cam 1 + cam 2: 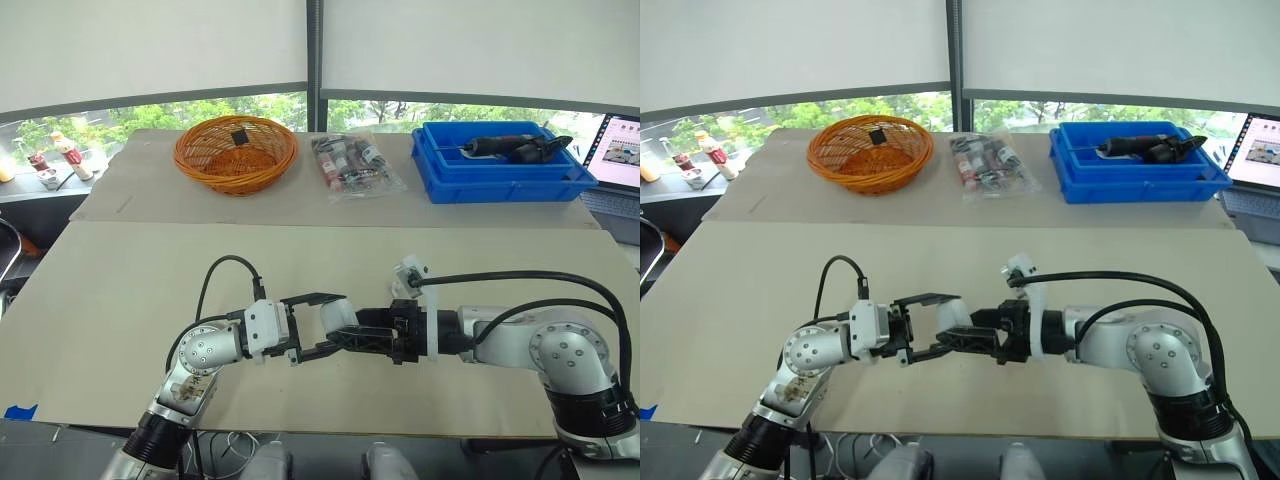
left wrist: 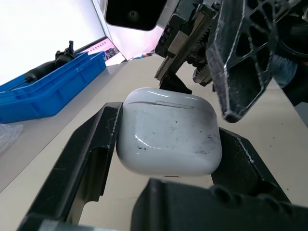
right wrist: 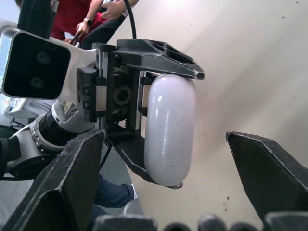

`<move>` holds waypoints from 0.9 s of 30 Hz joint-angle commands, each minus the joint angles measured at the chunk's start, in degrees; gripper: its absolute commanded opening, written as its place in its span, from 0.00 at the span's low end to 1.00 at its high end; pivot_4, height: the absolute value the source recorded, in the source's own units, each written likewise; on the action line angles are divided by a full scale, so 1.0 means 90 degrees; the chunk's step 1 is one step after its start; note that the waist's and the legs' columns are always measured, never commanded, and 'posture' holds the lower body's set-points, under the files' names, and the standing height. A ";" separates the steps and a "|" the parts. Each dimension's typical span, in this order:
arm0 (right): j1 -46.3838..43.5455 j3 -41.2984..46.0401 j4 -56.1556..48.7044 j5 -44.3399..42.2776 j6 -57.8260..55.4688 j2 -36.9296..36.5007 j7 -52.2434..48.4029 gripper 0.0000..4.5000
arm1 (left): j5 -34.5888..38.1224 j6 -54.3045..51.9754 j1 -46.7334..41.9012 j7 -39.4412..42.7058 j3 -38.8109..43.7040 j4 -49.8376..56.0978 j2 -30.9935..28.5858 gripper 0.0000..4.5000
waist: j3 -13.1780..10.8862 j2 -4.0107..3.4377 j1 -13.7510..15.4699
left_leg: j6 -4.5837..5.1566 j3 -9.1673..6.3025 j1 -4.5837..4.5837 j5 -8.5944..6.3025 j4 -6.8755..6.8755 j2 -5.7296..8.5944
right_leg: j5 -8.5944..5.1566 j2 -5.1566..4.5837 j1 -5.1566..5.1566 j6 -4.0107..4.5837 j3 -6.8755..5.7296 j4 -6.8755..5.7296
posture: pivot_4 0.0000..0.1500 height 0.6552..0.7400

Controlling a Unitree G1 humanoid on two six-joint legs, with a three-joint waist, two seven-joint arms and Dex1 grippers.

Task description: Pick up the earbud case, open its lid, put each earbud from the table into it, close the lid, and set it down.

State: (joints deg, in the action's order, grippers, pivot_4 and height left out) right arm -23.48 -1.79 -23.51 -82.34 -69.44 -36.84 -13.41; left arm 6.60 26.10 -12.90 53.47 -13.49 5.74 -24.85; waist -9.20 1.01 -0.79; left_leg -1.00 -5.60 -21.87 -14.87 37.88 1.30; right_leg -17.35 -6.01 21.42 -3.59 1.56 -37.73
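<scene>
Pick-up done: earbud case (image 2: 168, 137) clamped in jaws of left gripper (image 1: 330, 323), held above near-centre of bench (image 1: 120, 300), lid shut. Jaws of right gripper (image 3: 164, 136) apart, flanking case without touching, probably poised to take case over.

Left to do: close right gripper on case, release left gripper, set down.

Far side: orange wicker basket (image 1: 200, 165) holding small black item (image 1: 239, 134); blue bin (image 1: 500, 182) holding black-handled tool (image 1: 505, 147); clear bag of small bottles (image 1: 352, 165) between them.

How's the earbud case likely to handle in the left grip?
The case looks glossy and rounded, so it is probably slippery and could twist between the left fingers. The shell seems hard, so it is likely rigid, not crushable. It is small, so probably light.
</scene>
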 commanded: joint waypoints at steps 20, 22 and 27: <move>-0.0525 -0.0319 -0.0130 0.0739 -0.0039 -0.0310 -0.0690 0.16 | -0.0141 0.0300 -0.0243 -0.0004 -0.0040 -0.0290 -0.0282 1.00 | 0.0000 0.0000 -0.0006 | 0.0000 0.0002 -0.0008 0.0000 0.0000 0.0000 | 0.0000 0.0002 0.0014 0.0000 0.0001 -0.0007 | 1.00 1.00; -0.0839 -0.0953 -0.0495 0.1958 0.0391 -0.0938 -0.1470 0.16 | 0.0250 -0.0561 -0.0154 0.0206 0.0052 -0.0292 -0.0552 1.00 | 0.0000 -0.0002 -0.0017 | 0.0000 0.0002 -0.0016 0.0001 0.0001 0.0001 | 0.0000 0.0002 0.0031 0.0000 0.0002 -0.0019 | 1.00 1.00; -0.1517 -0.2548 -0.0966 0.4724 0.2080 -0.2141 -0.3354 0.16 | 0.1243 -0.3220 0.0011 0.0758 0.0041 0.0473 -0.1318 1.00 | -0.0003 -0.0005 -0.0136 | -0.0003 -0.0010 -0.0048 0.0006 0.0006 -0.0003 | -0.0001 0.0014 0.0090 -0.0001 0.0011 -0.0038 | 1.00 1.00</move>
State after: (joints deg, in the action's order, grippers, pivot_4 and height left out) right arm -36.04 -22.36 -29.93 -46.02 -56.16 -55.17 -38.56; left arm 14.53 2.79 -12.60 58.86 -13.45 5.73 -35.91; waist -9.22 0.96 -2.01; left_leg -1.03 -5.70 -22.33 -14.82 37.93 1.27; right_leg -17.36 -5.87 22.25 -3.60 1.65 -38.06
